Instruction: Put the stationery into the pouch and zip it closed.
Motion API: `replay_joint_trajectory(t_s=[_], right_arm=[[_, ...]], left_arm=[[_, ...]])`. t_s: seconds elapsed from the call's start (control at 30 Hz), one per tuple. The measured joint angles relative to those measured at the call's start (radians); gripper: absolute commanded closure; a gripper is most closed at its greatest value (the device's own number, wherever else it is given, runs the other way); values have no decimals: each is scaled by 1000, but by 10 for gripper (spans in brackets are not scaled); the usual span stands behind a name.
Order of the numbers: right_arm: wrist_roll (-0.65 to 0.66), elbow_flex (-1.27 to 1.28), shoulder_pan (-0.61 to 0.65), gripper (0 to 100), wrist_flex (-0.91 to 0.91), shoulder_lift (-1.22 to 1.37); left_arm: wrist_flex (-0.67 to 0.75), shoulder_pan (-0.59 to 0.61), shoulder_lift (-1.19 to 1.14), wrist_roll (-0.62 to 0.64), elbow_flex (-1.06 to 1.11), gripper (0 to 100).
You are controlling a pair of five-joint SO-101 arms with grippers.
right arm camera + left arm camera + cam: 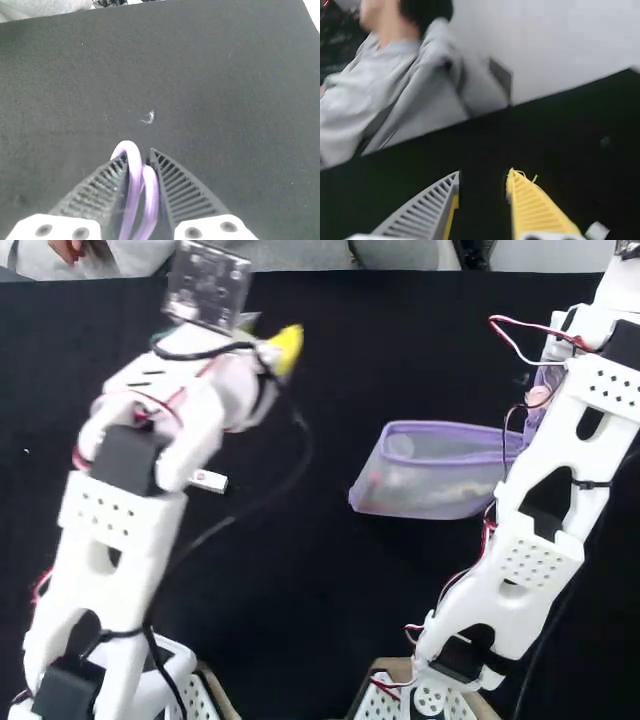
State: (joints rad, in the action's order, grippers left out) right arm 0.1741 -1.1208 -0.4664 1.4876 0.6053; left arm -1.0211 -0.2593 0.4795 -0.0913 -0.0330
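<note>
The purple see-through pouch (430, 472) lies on its side right of the table's middle, mouth toward the table's far edge, with pale shapes showing faintly inside. My right gripper (136, 156) is shut on a purple strip of the pouch (134, 187) at its right end, where the right arm (560, 470) covers the grip in the high view. My left gripper (283, 348) hangs over the far left of the table, away from the pouch. Its grey and yellow fingers (532, 205) stand open around nothing, and the left gripper (484, 175) points at the table's far edge.
Black cloth (330, 600) covers the table. A small white fleck (147, 117) lies on it ahead of the right gripper. A person in grey (385, 95) sits behind the far edge. Both arm bases (400, 695) stand at the near edge.
</note>
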Motion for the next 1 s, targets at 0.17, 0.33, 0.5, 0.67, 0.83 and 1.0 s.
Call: replay_joint_trajectory(t_s=[0.17, 0.33, 0.5, 0.67, 0.83, 1.0], right_arm=[[0, 0, 0, 988, 0, 0], [0, 0, 0, 988, 0, 0], [0, 0, 5, 988, 0, 0], [0, 0, 28, 988, 0, 11], [0, 0, 32, 988, 0, 43], [6, 0, 32, 988, 0, 48]], left_arm=[[-95, 126, 2, -164, 40, 841], [-104, 175, -3, -387, 201, 841], [-123, 222, -110, -591, 295, 841], [-160, 272, -265, -813, 296, 842], [-160, 305, -359, -1013, 296, 842], [-160, 305, -443, -1151, 304, 842]])
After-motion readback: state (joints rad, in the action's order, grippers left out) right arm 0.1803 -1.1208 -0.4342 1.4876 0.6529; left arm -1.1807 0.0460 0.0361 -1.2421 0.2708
